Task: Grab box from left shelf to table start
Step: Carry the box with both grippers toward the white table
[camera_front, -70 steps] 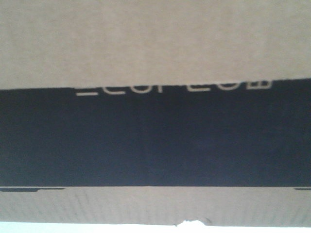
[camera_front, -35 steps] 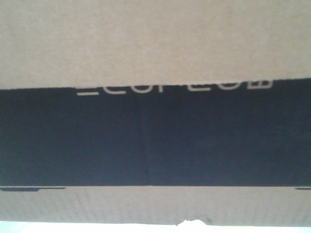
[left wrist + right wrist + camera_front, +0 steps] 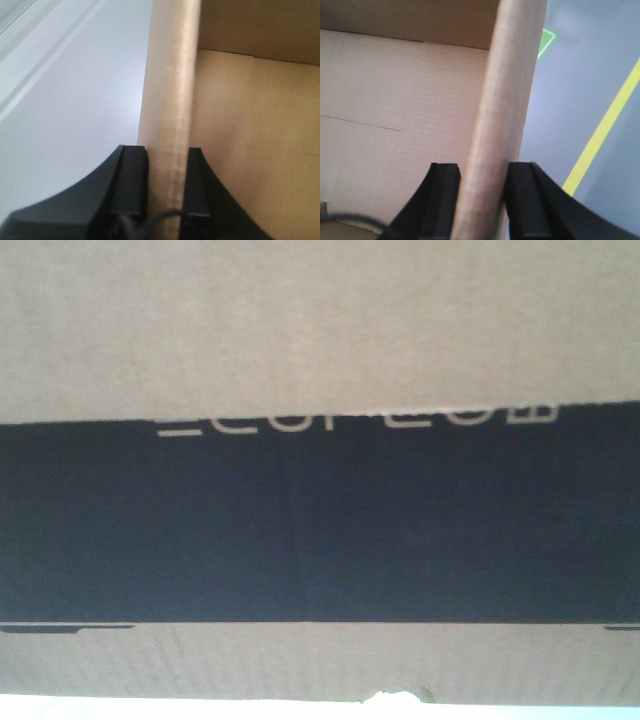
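Brown corrugated box [image 3: 320,330] with a black lettered band, its walls pinched by left tool [image 3: 166,162] and right tool [image 3: 482,175]

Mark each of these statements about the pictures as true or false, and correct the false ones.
1. The left end effector has one finger on each side of a wall of the cardboard box. True.
2. The black panel on the box carries no print. False: pale lettering runs along its upper edge, partly covered by the cardboard above it.
3. A yellow line crosses the grey floor beside the right end effector. True.
4. The right end effector hangs open, away from the box. False: its fingers close on a box wall, one on each side.
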